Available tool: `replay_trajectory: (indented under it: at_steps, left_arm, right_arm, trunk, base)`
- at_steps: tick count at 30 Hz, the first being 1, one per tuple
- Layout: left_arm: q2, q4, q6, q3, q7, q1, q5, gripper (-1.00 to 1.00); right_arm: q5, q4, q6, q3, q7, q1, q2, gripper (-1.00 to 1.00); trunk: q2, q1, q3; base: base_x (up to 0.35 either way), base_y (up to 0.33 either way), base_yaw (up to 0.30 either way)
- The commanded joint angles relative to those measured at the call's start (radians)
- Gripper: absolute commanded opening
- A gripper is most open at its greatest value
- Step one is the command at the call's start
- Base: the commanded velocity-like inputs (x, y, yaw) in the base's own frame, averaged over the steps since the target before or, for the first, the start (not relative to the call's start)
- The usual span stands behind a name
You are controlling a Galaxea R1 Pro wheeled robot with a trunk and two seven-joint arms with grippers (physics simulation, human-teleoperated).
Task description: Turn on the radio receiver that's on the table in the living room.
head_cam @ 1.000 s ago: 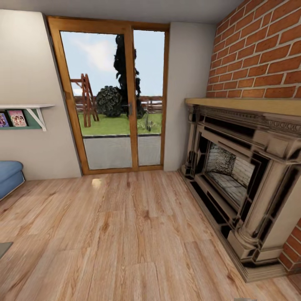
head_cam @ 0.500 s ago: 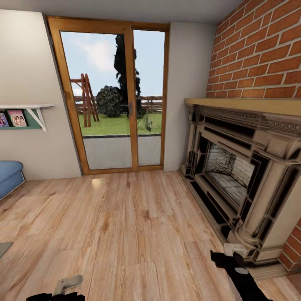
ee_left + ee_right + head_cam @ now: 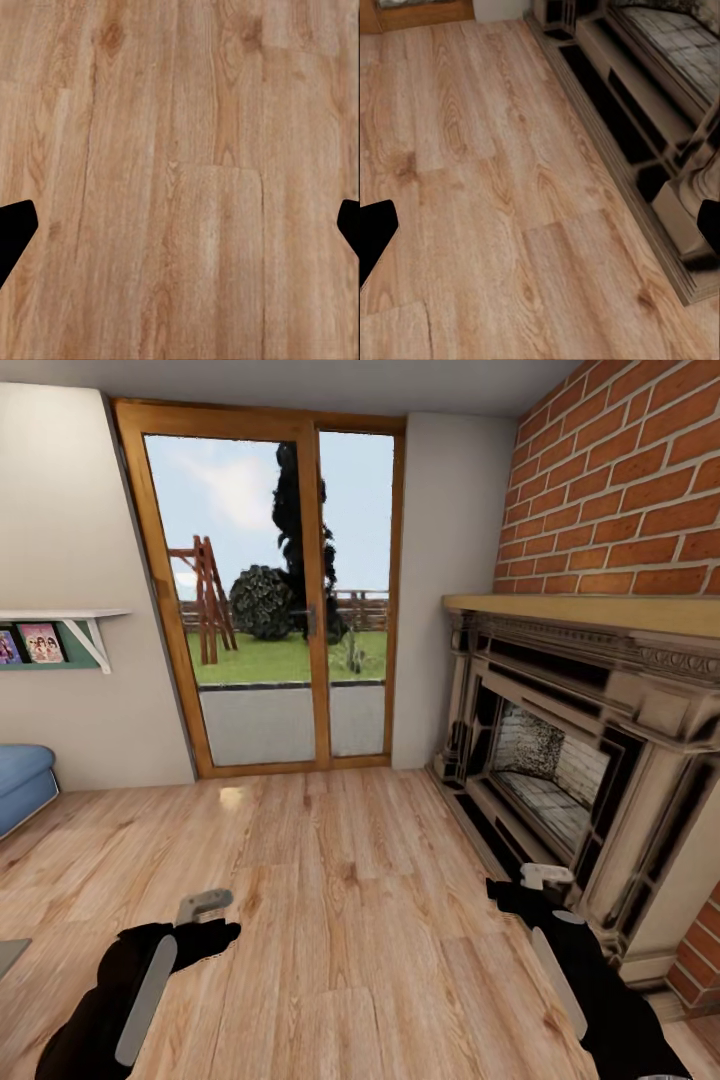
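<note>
Both arms had risen further into the head view since half a second before: the left gripper [image 3: 205,908] now at 7 o'clock, the right gripper [image 3: 540,877] at 5 o'clock beside the fireplace [image 3: 590,760]. Each wrist view showed fingertips far apart over bare floor [image 3: 180,180], so both were spread. Neither radio nor table was in sight; the glass door [image 3: 270,590] stood at 12 o'clock.

Even, bright daylight is coming through the glass door [image 3: 268,590] at the far side, leaving a small glare patch on the wooden floor [image 3: 232,797]. Shadows are faint; wall lines are bowing toward the edges.
</note>
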Motion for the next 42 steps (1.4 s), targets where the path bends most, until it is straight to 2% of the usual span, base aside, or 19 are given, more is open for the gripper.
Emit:
replay_trajectory:
  at_steps: [1,3,5,8,9,16,25,31,42]
  left_arm:
    - [-0.010,-0.003,-0.020,0.000,-0.001,-0.003,0.000,1.00]
    - [-0.020,-0.005,-0.082,0.000,-0.003,-0.004,0.000,1.00]
    - [-0.026,-0.004,-0.114,0.000,-0.003,-0.005,0.000,1.00]
    - [-0.033,-0.003,-0.125,0.000,-0.002,-0.005,0.000,1.00]
    - [-0.044,-0.003,-0.130,-0.002,0.001,-0.005,0.000,1.00]
    - [-0.055,-0.008,-0.135,-0.004,-0.002,-0.005,0.000,1.00]
    - [-0.056,-0.009,-0.137,-0.005,-0.004,-0.005,0.000,1.00]
    - [-0.056,-0.003,-0.201,0.001,0.001,-0.005,-0.001,1.00]
    - [-0.058,-0.003,-0.213,-0.006,-0.003,-0.005,0.000,1.00]
  right_arm:
    - [0.000,-0.007,-0.001,0.000,0.000,-0.001,0.000,1.00]
    - [0.000,-0.026,-0.003,-0.001,0.000,-0.002,-0.001,1.00]
    - [0.000,-0.031,-0.002,-0.002,-0.001,-0.003,-0.001,1.00]
    - [-0.001,-0.032,-0.002,-0.004,-0.001,-0.003,-0.001,1.00]
    - [-0.001,-0.032,-0.002,-0.004,-0.001,-0.003,-0.001,1.00]
    - [0.002,-0.032,0.001,-0.001,-0.003,-0.003,-0.001,1.00]
    - [0.001,-0.028,0.001,-0.001,-0.003,-0.003,-0.001,1.00]
    - [-0.003,-0.028,0.002,0.000,-0.002,-0.003,-0.001,1.00]
    - [-0.003,-0.027,0.002,0.002,-0.002,-0.003,0.000,1.00]
  trunk:
    - [0.000,0.000,0.000]
    - [0.000,0.000,0.000]
    - [0.000,0.000,0.000]
    - [0.000,0.000,0.000]
    - [0.000,0.000,0.000]
    - [0.000,0.000,0.000]
    - [0.000,0.000,0.000]
    - [0.000,0.000,0.000]
    - [0.000,0.000,0.000]
  base:
    - [0.000,0.000,0.000]
    - [0.000,0.000,0.000]
    - [0.000,0.000,0.000]
    - [0.000,0.000,0.000]
    - [0.000,0.000,0.000]
    - [0.000,0.000,0.000]
    - [0.000,0.000,0.000]
    - [0.000,0.000,0.000]
    - [0.000,0.000,0.061]
